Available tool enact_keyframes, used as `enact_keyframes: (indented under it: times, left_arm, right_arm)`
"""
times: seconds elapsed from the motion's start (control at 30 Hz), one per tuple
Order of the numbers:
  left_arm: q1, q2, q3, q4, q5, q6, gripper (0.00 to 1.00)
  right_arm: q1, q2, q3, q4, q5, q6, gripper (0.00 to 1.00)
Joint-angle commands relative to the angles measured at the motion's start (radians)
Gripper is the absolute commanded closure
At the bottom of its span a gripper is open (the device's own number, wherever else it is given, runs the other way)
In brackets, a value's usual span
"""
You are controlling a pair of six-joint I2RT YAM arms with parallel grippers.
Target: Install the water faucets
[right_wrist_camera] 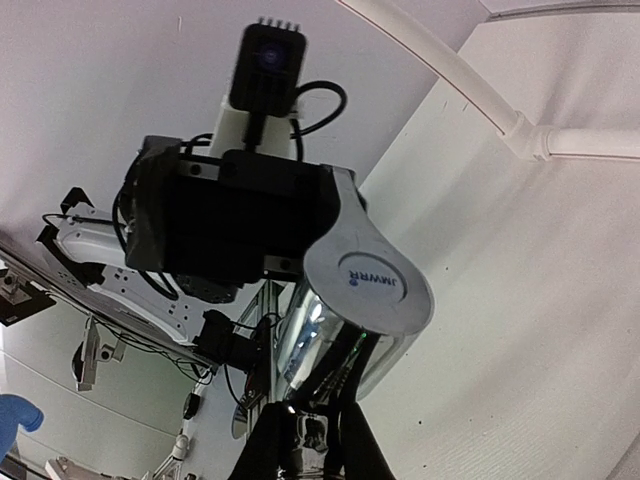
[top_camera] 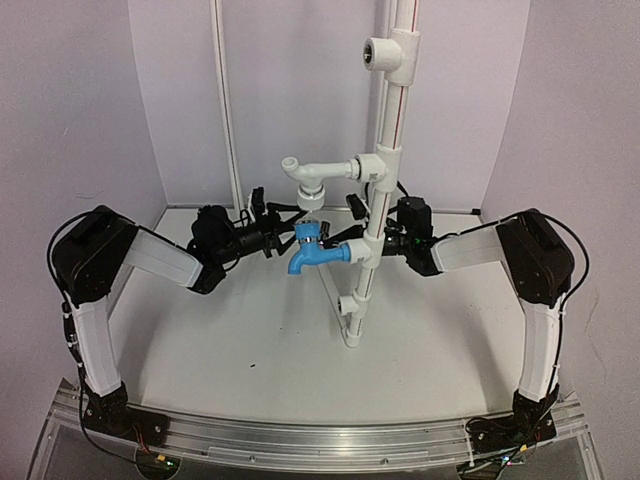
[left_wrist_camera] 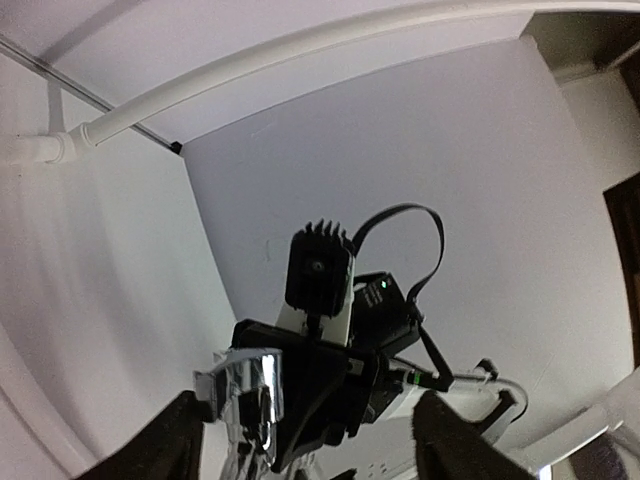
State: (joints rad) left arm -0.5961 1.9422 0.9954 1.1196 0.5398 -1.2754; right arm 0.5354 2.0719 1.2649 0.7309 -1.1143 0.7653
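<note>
Your right claw (right_wrist_camera: 308, 442) is clenched on the small shiny silver metal tap (right_wrist_camera: 360, 285); your left claw (left_wrist_camera: 305, 430) hangs released, facing it.

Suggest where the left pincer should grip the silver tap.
Grip the silver tap on its round chrome body just below the lever, coming from the end opposite the right pincer, which seems to hold its lower end. The lever is broad and flat and would probably swivel.
</note>
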Motion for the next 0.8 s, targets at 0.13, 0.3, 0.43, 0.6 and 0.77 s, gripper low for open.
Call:
enact_keyframes:
  times: [0.13,0.3,0.43,0.6,0.77]
  left_arm:
    - [-0.004,-0.23,-0.043,-0.392,0.141,0.319,0.15]
    - [-0.004,-0.178,-0.002,-0.416,0.272,0.322,0.22]
    - [-0.007,-0.137,0.004,-0.306,0.364,0.266,0.37]
    - [-0.021,-0.141,0.003,-0.277,0.396,0.272,0.47]
    - [-0.025,-0.132,0.016,-0.293,0.398,0.275,0.54]
  right_arm:
    - [0.006,-0.121,-0.047,0.039,-0.06,-0.018,1.0]
    - [0.007,-0.136,-0.057,0.04,-0.092,-0.014,1.0]
    - [0.012,-0.148,-0.065,0.039,-0.096,-0.017,1.0]
    - [0.015,-0.139,-0.061,0.036,-0.083,-0.016,1.0]
    - [0.029,-0.128,-0.058,0.035,-0.079,-0.016,1.0]
